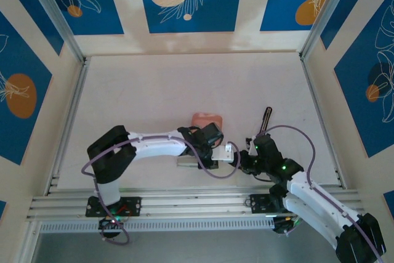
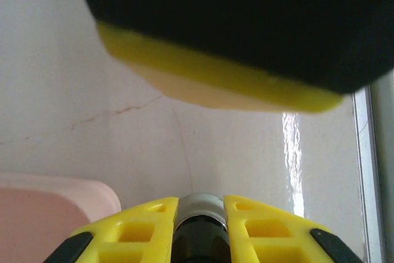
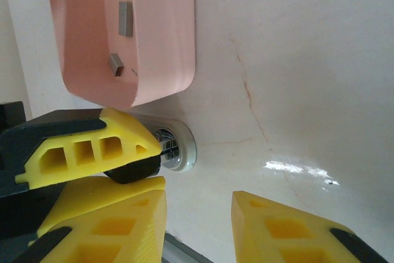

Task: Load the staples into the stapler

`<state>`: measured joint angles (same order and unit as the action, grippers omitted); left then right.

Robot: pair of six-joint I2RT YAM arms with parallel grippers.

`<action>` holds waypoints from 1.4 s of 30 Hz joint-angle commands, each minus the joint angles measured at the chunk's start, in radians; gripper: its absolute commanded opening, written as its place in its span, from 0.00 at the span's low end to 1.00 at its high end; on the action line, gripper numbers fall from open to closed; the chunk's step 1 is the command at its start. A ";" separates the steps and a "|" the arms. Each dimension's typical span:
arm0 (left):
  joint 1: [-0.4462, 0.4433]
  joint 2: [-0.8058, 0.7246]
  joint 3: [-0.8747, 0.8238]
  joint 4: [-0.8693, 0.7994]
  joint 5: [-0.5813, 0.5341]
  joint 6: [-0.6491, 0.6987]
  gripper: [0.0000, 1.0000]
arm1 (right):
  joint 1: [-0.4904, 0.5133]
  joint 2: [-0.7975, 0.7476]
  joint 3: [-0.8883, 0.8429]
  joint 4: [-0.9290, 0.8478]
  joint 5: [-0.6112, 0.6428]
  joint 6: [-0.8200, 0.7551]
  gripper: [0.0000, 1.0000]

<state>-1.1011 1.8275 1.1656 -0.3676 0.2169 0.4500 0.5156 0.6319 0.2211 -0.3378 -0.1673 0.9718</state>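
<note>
At the near edge, the left gripper (image 1: 215, 148) reaches in from the left and is clamped on the silver metal stapler (image 1: 192, 162). In the left wrist view, its yellow fingers (image 2: 138, 229) press on either side of the stapler's shiny, dark-centred body (image 2: 198, 214). Just to its right, the right gripper (image 1: 246, 159) is partly open, and the right wrist view shows nothing between its yellow fingertips (image 3: 289, 223). That view also shows a left finger (image 3: 92, 143) pressed against the stapler's round chrome end (image 3: 180, 149).

Just beyond that end, the pink rectangular plastic tray (image 3: 166, 41) rests on the pale table (image 1: 172, 90). In it lie two small grey metal staple strips (image 3: 125, 18), apart from each other. From above, the tray (image 1: 203, 117) sits right behind the left gripper. A thin dark rod (image 1: 266, 119) lies farther right.
</note>
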 commanded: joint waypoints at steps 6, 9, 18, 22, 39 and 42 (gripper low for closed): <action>-0.019 0.039 0.032 -0.066 -0.045 -0.047 0.15 | -0.026 -0.011 -0.035 0.000 -0.050 0.005 0.34; -0.017 -0.018 0.049 -0.077 -0.049 -0.097 0.15 | -0.029 -0.011 -0.026 0.000 -0.049 0.001 0.34; 0.000 -0.265 0.022 -0.094 -0.145 -0.432 0.14 | -0.038 -0.006 0.013 0.009 -0.044 -0.025 0.34; 0.039 -0.338 0.025 -0.186 -0.302 -0.591 0.11 | -0.042 0.007 0.045 0.006 -0.050 -0.043 0.34; 0.378 -0.382 -0.016 -0.161 -0.453 -0.789 0.07 | -0.037 0.182 0.154 0.058 -0.089 -0.062 0.34; 0.441 -0.306 0.031 -0.177 -0.416 -0.846 0.05 | -0.032 0.207 0.168 0.057 -0.092 -0.065 0.34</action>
<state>-0.7139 1.4738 1.1324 -0.5320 -0.2100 -0.3183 0.4786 0.8246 0.3557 -0.2916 -0.2287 0.9279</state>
